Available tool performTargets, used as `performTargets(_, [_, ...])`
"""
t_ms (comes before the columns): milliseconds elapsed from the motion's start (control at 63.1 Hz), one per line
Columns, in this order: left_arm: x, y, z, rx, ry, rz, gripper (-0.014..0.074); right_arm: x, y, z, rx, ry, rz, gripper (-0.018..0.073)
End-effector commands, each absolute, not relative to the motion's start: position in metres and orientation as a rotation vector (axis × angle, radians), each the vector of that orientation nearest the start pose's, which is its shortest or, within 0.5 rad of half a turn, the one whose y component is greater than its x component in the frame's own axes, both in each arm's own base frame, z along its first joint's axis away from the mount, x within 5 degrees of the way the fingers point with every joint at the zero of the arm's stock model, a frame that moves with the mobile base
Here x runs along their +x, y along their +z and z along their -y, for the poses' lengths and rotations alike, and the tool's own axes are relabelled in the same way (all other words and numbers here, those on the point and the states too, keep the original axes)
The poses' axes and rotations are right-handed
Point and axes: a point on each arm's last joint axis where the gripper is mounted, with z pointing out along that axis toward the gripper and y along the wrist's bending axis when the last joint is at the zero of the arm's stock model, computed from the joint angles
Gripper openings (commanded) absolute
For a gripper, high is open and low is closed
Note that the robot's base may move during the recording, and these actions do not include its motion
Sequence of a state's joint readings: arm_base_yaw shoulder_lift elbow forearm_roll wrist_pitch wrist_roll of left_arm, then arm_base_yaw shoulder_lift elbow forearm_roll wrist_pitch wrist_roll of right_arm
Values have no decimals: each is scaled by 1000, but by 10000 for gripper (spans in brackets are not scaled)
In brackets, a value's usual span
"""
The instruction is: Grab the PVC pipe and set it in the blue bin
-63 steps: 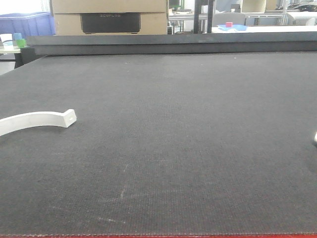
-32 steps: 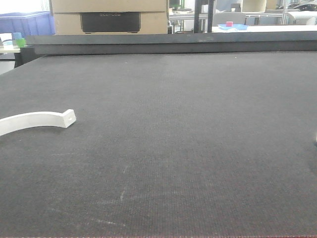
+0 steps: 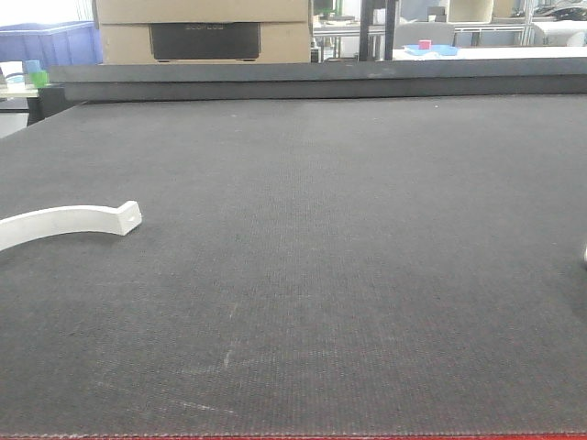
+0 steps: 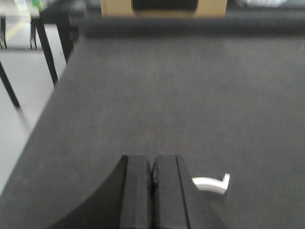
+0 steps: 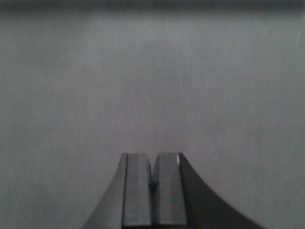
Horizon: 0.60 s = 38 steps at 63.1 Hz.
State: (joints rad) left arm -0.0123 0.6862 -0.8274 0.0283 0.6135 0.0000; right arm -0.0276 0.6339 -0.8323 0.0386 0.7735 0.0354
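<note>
Now | dark mat (image 3: 367,275) | blue bin (image 3: 50,44) far-left bkgd | PVC pipe (image 3: 64,222), prob. | L gripper (image 4: 152,167), R gripper (image 5: 153,167) closed

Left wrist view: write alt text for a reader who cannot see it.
The left gripper, shut and empty, points across a dark mat; a white curved PVC piece lies on the mat just right of it. A cardboard box stands beyond the far edge, and floor shows at left.
</note>
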Motion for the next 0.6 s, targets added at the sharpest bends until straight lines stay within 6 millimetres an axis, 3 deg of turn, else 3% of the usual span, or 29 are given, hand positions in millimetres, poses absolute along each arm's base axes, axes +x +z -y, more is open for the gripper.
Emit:
performTargets(0, [154, 371, 2, 30, 15, -2078, -111, 135, 358, 1, 81, 53, -2242, -168])
performTargets(190, [197, 339, 5, 13, -29, -2269, -111, 182, 315, 3, 91, 41, -2514, -168])
performTargets(285, [212, 323, 7, -3, -58, -2355, -111, 196, 298, 2, 101, 53, -2620, -168])
performTargets(586, [225, 295, 12, -48, -143, -2557, -111, 220, 260, 0, 138, 106, -2834, -168])
